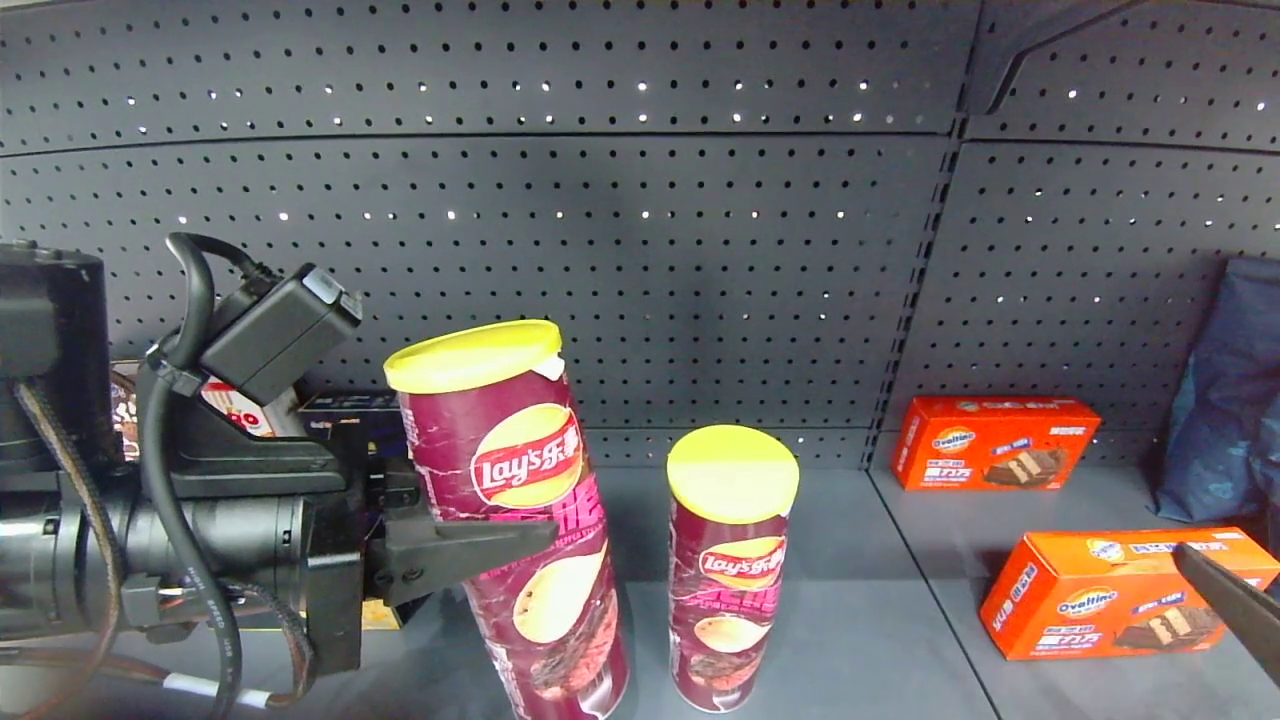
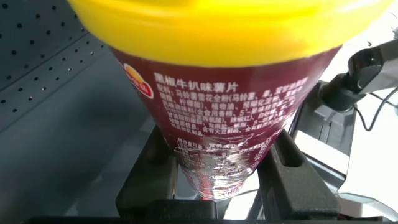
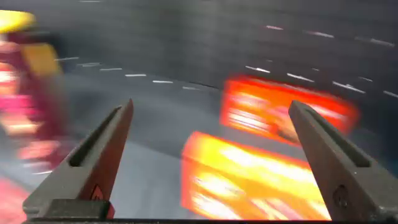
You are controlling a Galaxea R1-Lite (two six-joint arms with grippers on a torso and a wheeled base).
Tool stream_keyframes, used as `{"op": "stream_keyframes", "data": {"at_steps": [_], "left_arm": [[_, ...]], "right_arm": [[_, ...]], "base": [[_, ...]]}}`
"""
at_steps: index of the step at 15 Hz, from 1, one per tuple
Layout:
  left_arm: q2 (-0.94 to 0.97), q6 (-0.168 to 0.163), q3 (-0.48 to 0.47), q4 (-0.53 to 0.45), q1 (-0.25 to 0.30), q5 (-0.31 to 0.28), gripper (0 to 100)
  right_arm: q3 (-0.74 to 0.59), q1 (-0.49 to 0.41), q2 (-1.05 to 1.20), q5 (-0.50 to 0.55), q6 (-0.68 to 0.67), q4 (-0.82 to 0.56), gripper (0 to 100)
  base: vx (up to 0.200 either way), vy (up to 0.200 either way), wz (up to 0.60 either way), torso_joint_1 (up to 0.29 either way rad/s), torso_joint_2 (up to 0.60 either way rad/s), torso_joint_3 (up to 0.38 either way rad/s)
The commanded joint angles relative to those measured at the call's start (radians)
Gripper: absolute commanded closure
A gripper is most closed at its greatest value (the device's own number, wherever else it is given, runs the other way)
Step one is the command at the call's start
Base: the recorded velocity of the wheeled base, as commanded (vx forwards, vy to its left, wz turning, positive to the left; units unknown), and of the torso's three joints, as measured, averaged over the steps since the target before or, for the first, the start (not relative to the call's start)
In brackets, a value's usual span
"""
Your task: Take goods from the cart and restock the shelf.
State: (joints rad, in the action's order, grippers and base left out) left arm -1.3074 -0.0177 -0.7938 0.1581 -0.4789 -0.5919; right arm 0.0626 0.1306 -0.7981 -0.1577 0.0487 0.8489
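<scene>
My left gripper point(image 1: 470, 550) is shut on a maroon chip can with a yellow lid point(image 1: 520, 500), held slightly tilted at the shelf's left front. In the left wrist view the can point(image 2: 230, 118) sits clamped between the two black fingers point(image 2: 283, 168). A second, matching can point(image 1: 730, 570) stands upright on the grey shelf point(image 1: 860, 620) just to its right. My right gripper point(image 3: 217, 155) is open over the shelf, facing two orange boxes point(image 3: 249, 180); one of its fingers point(image 1: 1235, 600) shows at the head view's right edge.
Two orange snack boxes point(image 1: 995, 442) point(image 1: 1100, 590) lie on the right shelf section, a dark blue bag point(image 1: 1225, 420) stands at the far right. Small boxes point(image 1: 250, 410) sit behind my left arm. A perforated back panel point(image 1: 640, 250) closes the shelf.
</scene>
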Motion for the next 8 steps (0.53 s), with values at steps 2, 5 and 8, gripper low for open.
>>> {"op": "stream_keyframes", "data": {"at_steps": [2,5,8], "left_arm": [[-0.001,-0.001,-0.010,0.001,-0.003,0.000,100],[-0.006,-0.002,-0.013,0.000,-0.004,-0.005,100],[-0.006,-0.002,-0.012,0.000,-0.001,-0.008,100]], "right_arm": [[-0.063,-0.220,0.442,0.001,-0.007,-0.367,0],[-0.063,-0.232,0.705,0.116,-0.015,-0.726,0],[-0.063,-0.232,0.705,0.219,-0.023,-0.803,0]], "base": [[0.000,0.000,0.00,0.000,0.00,0.000],[0.000,0.000,0.00,0.000,0.00,0.000],[0.000,0.000,0.00,0.000,0.00,0.000]]}}
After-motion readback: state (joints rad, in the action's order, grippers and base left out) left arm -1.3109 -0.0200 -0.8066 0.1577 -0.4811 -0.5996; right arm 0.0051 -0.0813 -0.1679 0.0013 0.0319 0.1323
